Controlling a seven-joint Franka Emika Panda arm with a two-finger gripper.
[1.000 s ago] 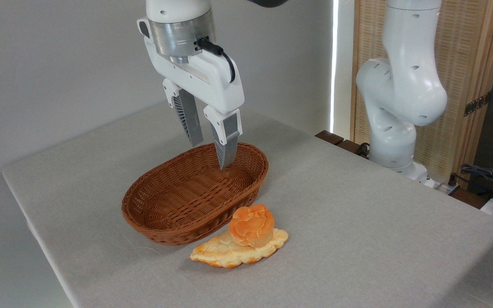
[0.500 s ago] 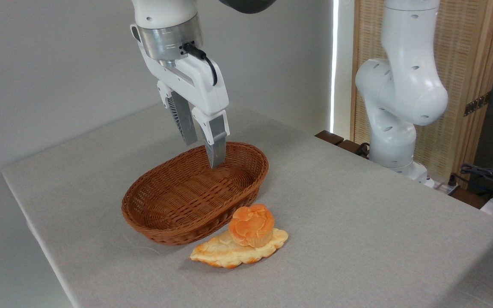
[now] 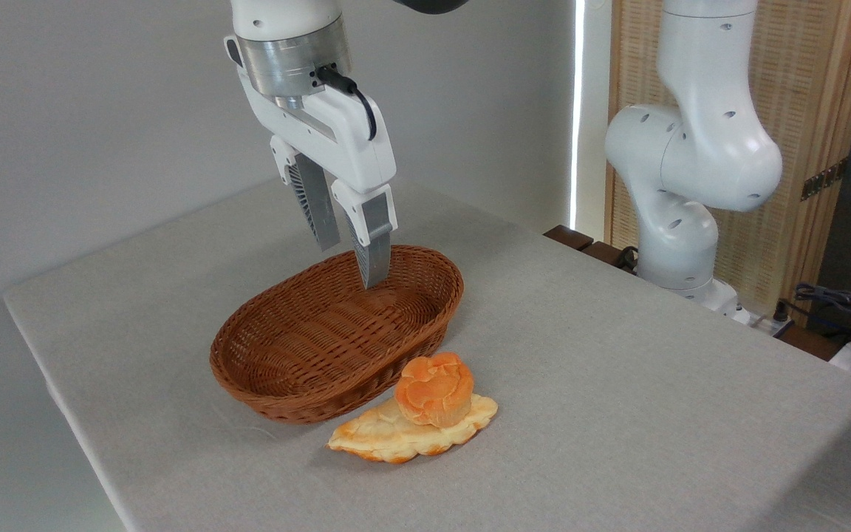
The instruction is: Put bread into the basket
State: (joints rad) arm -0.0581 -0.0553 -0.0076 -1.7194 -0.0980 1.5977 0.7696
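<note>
Shifted slightly, tool (image 3: pixel 351 264) (parted, empty) hangs over basket (image 3: pixel 263 384).

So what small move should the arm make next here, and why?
Probably swing the hand toward the camera, over the round bun. The open, empty hand hangs above the wicker basket, while the bun sits outside it, atop the flat bread.

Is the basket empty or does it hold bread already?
Empty. The basket shows only bare wicker inside; the bun sits outside it on the flat bread, on the table.
</note>
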